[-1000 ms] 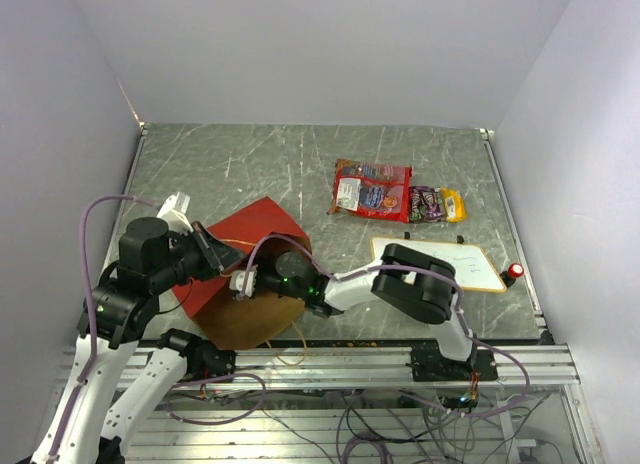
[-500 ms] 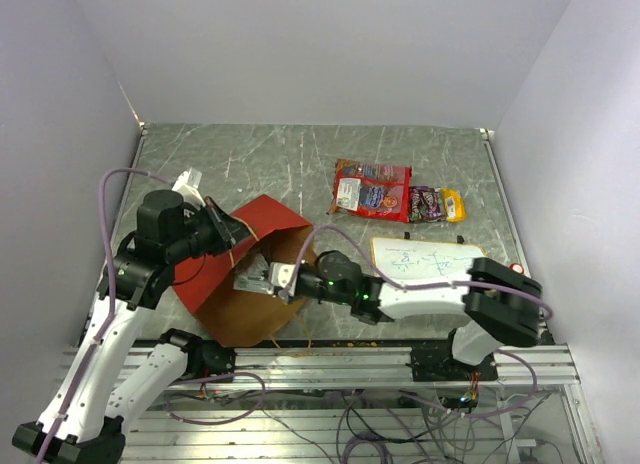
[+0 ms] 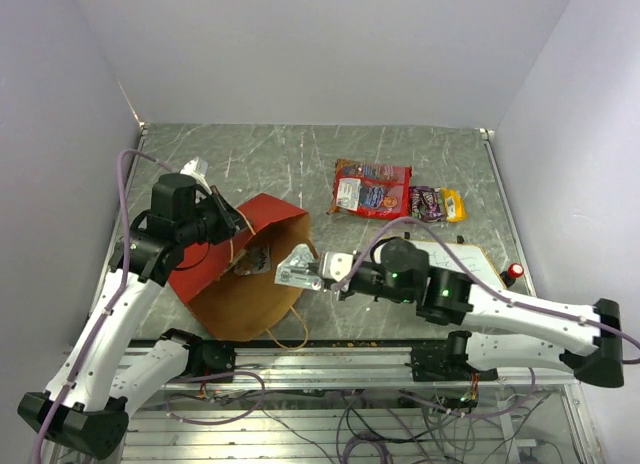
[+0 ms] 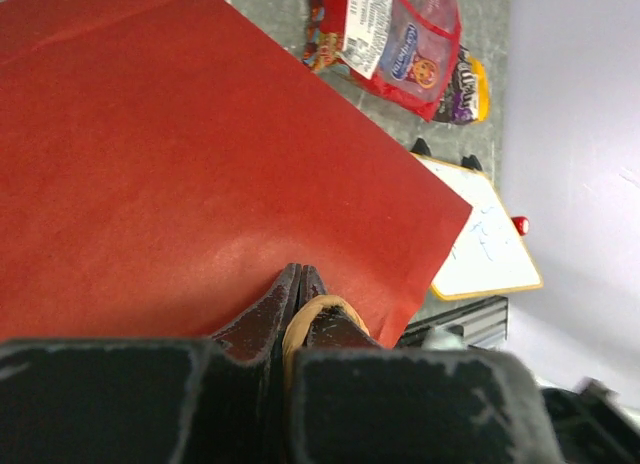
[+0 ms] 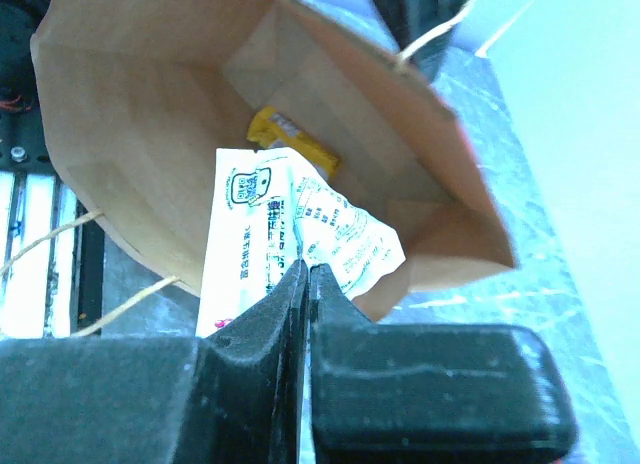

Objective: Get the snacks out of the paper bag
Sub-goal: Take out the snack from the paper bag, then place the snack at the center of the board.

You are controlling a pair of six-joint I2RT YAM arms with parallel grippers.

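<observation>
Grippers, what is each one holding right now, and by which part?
The right gripper pinches the white packet by its near end. The left gripper is shut on the twine handle of the paper bag.

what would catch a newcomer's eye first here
The big red paper bag is tipped over at the near left, its handle pinched by the left gripper. At its mouth the right gripper holds a white packet, and a yellow packet lies inside. A red snack bag lies farther back.

Left gripper (image 4: 298,276) clamped, right gripper (image 5: 306,272) clamped
</observation>
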